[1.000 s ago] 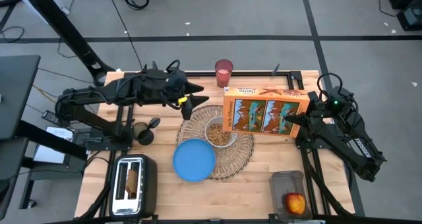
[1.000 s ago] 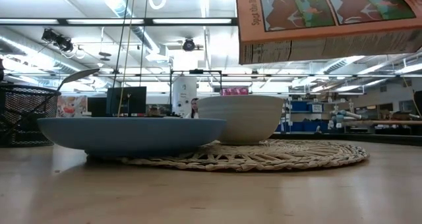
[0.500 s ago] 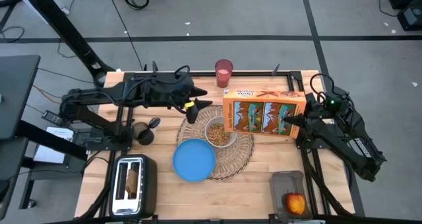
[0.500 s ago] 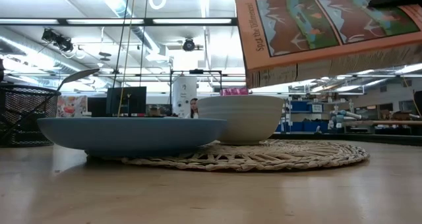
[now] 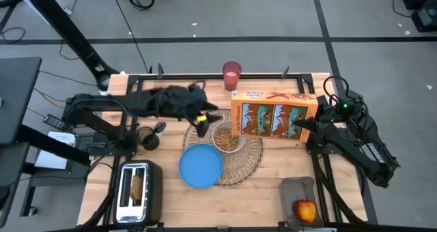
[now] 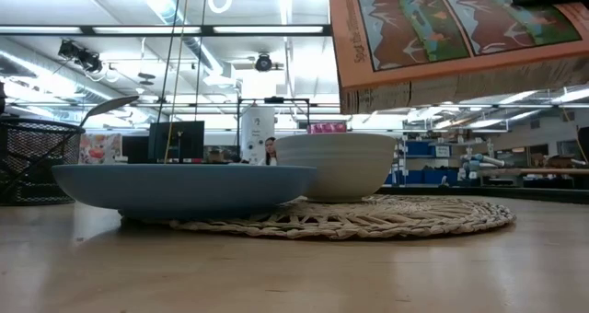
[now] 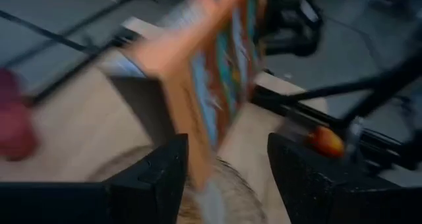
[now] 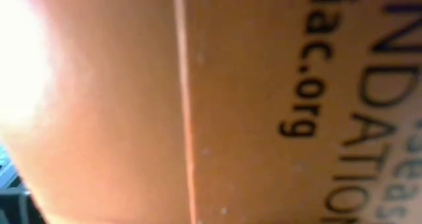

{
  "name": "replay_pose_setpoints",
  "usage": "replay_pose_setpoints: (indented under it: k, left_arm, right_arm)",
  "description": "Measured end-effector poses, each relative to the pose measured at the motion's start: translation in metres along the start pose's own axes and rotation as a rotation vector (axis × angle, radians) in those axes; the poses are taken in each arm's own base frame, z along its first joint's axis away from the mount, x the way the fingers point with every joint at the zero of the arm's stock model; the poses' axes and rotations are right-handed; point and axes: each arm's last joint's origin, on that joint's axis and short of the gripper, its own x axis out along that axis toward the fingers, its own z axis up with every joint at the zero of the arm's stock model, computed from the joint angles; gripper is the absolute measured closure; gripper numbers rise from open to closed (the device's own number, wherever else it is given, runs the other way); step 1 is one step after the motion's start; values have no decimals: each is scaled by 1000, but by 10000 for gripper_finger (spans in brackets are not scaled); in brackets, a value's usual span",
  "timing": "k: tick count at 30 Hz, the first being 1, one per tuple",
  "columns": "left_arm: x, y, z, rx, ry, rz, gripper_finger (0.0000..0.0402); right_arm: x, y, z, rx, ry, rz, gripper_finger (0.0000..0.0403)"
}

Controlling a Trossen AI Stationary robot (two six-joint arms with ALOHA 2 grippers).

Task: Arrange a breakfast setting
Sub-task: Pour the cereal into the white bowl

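The orange cereal box (image 5: 273, 117) lies on its side in the air over the right part of the wicker placemat (image 5: 239, 165). My right gripper (image 5: 305, 127) is shut on it at its right end. The white bowl (image 5: 226, 137), with cereal in it, and the blue plate (image 5: 201, 166) rest on the placemat. My left gripper (image 5: 203, 121) hovers open and empty just left of the bowl; its fingers (image 7: 158, 178) show wide apart. The pink cup (image 5: 231, 75) stands at the far edge. The toast (image 5: 136, 186) sticks up from the toaster. The apple (image 5: 306, 209) lies at the near right. My right gripper holds the cereal box by its right end (image 5: 300, 125), coming level from the table's right side. The box's face (image 8: 264, 105) fills the right wrist view and hides the fingers. The box hangs clear of the table, slightly tilted (image 6: 451, 37).
A black toaster (image 5: 138, 191) stands at the near left. A black mesh cup (image 5: 147, 138) with the metal spoon (image 5: 158, 127) stands left of the placemat. The apple sits in a clear container (image 5: 298, 194). Bare wood lies between the placemat and the near edge.
My left gripper has swung toward the near edge and the bowl, turning as it went. My right gripper has kept the cereal box almost where it was.
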Motion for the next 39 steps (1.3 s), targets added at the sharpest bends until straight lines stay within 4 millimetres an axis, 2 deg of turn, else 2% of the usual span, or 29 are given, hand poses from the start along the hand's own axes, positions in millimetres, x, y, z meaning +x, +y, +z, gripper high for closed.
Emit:
replay_pose_setpoints:
  k: [6,11,18,24,29,34,39]
  left_arm:
    - [28,12,-37,-13,-76,-42,204]
    - [37,19,-54,41,-144,-10,204]
    - [67,25,-75,50,-110,-2,205]
    - [79,36,-71,28,-144,-54,205]
    - [77,36,-61,22,-208,-127,205]
    - [74,35,-50,25,-238,-134,205]
    - [74,40,-48,22,-234,-124,205]
  right_arm:
    - [0,1,2,-4,-11,14,156]
    - [0,0,0,-1,5,16,156]
    - [0,0,-2,-15,24,22,156]
    - [0,1,-1,-34,20,44,156]
    - [0,1,-1,-55,19,41,156]
    - [0,1,-3,-50,29,38,156]
    - [2,-2,-2,-25,51,33,156]
